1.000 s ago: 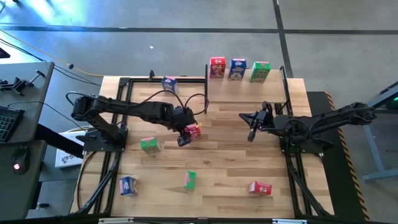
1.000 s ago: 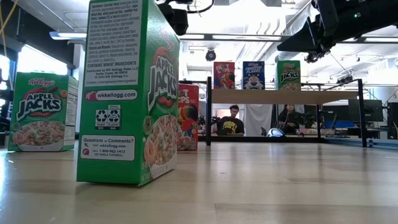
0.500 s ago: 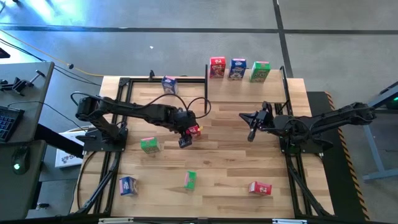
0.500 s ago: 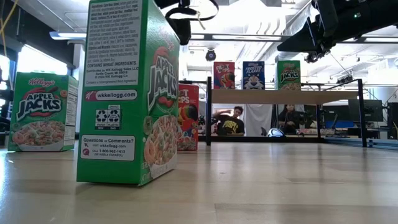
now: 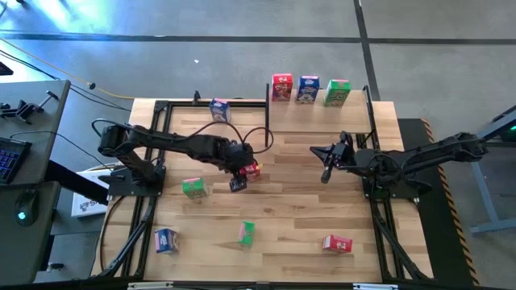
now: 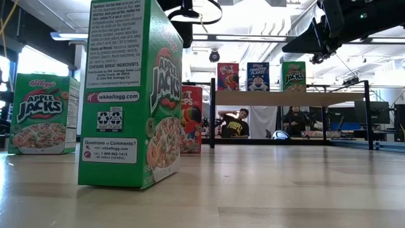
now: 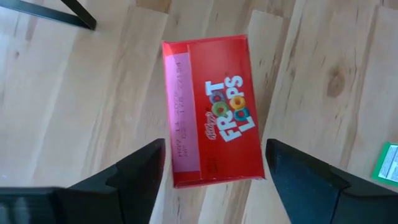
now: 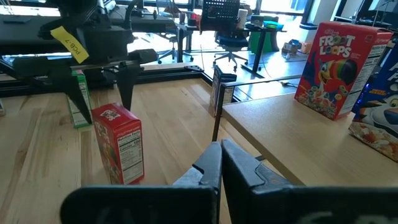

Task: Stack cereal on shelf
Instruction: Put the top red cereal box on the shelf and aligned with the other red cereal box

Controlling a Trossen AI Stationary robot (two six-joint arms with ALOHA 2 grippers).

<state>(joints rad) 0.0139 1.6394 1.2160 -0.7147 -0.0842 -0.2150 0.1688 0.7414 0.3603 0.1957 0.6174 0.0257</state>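
Red Froot Loops cereal box [image 7: 212,112] stands upright near the plank table's [image 5: 290,209] centre, between the left gripper's [image 7: 214,171] spread fingers, untouched. At three o'clock, well apart, the right gripper [image 8: 220,163] hovers, fingers pressed together.

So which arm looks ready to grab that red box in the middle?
Left. The left gripper hangs right over the red box, fingers spread either side. The right gripper sits apart, shut, holding nothing.

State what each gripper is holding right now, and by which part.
Nothing is held. The left gripper is open, its fingers straddling the red cereal box without touching it. The right gripper is shut on nothing.
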